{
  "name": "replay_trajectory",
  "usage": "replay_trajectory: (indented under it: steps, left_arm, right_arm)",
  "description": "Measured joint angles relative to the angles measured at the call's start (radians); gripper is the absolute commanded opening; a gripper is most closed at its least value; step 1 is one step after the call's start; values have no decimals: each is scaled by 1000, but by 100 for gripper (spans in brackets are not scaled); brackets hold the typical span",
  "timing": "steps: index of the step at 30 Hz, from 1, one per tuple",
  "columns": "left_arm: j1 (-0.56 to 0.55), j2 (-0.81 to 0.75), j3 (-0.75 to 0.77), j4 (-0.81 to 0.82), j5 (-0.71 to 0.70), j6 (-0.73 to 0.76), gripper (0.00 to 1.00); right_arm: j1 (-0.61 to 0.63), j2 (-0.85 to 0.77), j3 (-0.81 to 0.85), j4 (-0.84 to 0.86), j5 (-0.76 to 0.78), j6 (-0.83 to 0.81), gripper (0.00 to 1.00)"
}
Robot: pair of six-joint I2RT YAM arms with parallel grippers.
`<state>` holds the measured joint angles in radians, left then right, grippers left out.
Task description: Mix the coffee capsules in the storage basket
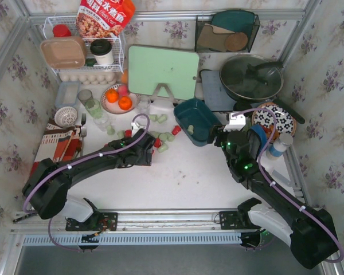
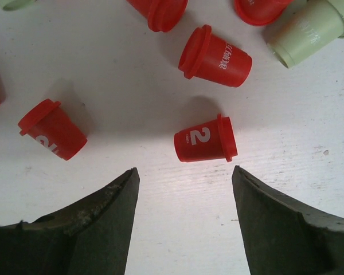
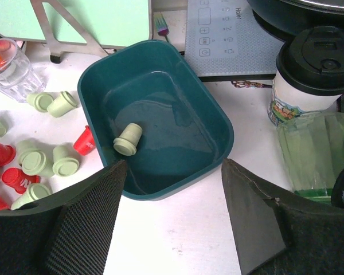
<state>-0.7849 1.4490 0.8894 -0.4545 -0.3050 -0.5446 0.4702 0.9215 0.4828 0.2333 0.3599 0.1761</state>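
Observation:
The dark teal storage basket lies on the white table just beyond my right gripper, which is open with nothing between its fingers. One pale green coffee capsule lies on its side inside the basket. More red and pale green capsules are scattered on the table left of the basket. My left gripper hangs open over that scatter. A red capsule marked "2" lies on its side just ahead of its tips, untouched. Other red capsules and a pale green one lie further on.
A clear glass and a green cutting board on a stand stand behind the capsules. Right of the basket are a black-lidded cup, an induction hob and a patterned plate. A plate of oranges sits at back left.

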Motion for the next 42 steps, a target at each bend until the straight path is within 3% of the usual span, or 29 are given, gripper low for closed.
replay_trajectory:
  steps: [8,10,15,20,25,29,37,42]
  left_arm:
    - [23,-4,-34,38,-4,-25,72]
    - [22,-16,-46,55,12,-31,99]
    - [21,-23,-77,113,49,-51,100]
    - [21,10,-81,159,70,-71,89]
    - [21,59,-90,183,74,-84,60]
    - [21,97,-90,209,74,-85,43]
    - [21,109,-81,238,65,-84,36]
    - [13,31,-37,221,67,-55,36]
  right_arm:
    - [0,7,0,0,-1,0,76]
    - [0,9,0,0,-7,0,77]
    - [0,17,1,0,-19,0,77]
    - [0,20,3,0,-23,0,77]
    - [0,20,3,0,-23,0,77]
    - [0,20,3,0,-23,0,77]
    - [0,17,3,0,-25,0,77]
    - [0,15,3,0,-26,0,77]
